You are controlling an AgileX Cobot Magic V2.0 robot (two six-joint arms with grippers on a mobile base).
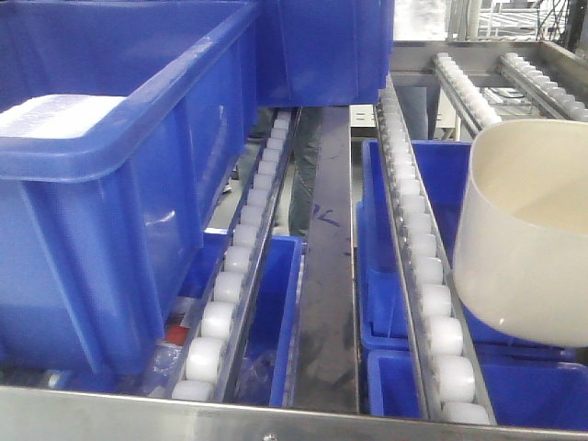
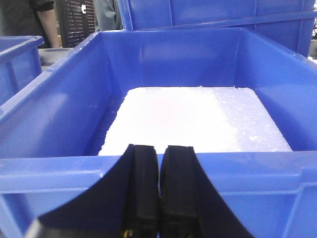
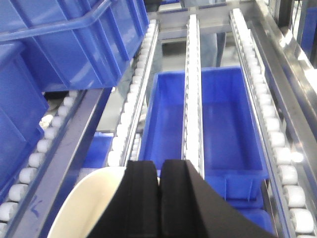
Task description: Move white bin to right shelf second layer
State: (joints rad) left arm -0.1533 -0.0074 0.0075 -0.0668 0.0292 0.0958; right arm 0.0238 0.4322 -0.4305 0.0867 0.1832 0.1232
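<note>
Where the front view reaches its right edge, white bin (image 1: 528,243) tilted, mouth turned up and to the right, rounded base low, hanging over roller rails (image 1: 418,239) and blue crates (image 1: 395,248) of the level beneath; cannot tell whether touching the rail beside it. Same bin at lower left of the right wrist view, cream rim (image 3: 84,208) curving just beside the right gripper (image 3: 158,198). Right gripper fingers (image 3: 141,198) pressed together, no gap between the black pads; cannot tell whether a bin wall sits pinched between them. Rails of white rollers (image 3: 193,94) sloping up the middle and right of that view, open blue crate (image 3: 223,119) lying below them, another blue crate (image 3: 84,44) sitting on rollers at upper left.

Large blue crate (image 1: 119,175) filling the left of the front view, resting on a roller rail (image 1: 234,276). White foam slab (image 2: 198,119) lying flat inside it, seen from the left wrist. Left gripper (image 2: 159,198) at bottom centre of that view, fingers (image 2: 178,193) closed against each other, poised just outside the crate's near rim (image 2: 148,166), holding nothing visible. Steel frame edge (image 1: 276,418) along the bottom of the front view.
</note>
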